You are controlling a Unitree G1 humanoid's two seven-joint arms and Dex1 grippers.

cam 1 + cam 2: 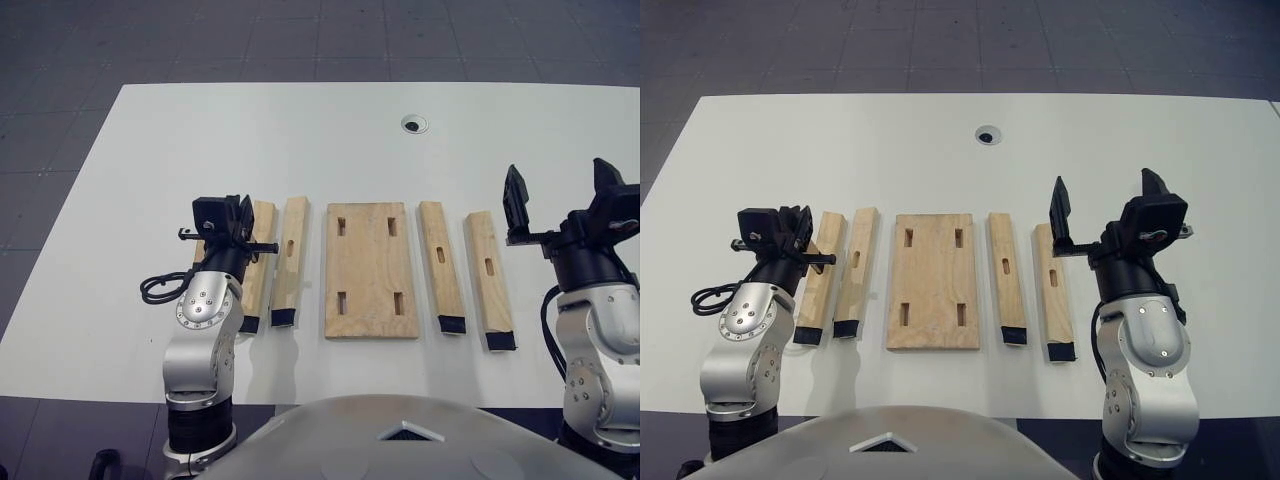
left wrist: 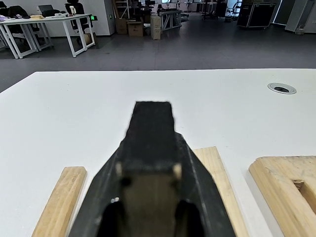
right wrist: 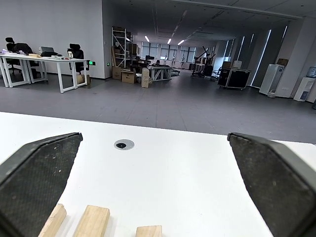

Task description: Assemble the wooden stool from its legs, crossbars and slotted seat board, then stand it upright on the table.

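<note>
The slotted seat board (image 1: 370, 270) lies flat mid-table. Three wooden pieces (image 1: 290, 260) lie left of it and two more (image 1: 441, 265) on its right, all flat, four visibly black-capped at the near end. The leftmost piece (image 1: 262, 270) is partly hidden by my left gripper (image 1: 228, 218), which hovers shut over its far end with nothing visibly held. In the left wrist view the shut fingers (image 2: 152, 143) point between two pieces, the board (image 2: 286, 182) off to one side. My right gripper (image 1: 560, 195) stands open, raised just right of the outermost right piece (image 1: 488, 280); its fingers (image 3: 39, 177) are spread wide.
A round cable hole (image 1: 414, 124) sits in the white table (image 1: 150, 150) behind the parts. A black cable (image 1: 160, 287) loops beside my left arm. Bare tabletop stretches behind and to both sides of the row of parts.
</note>
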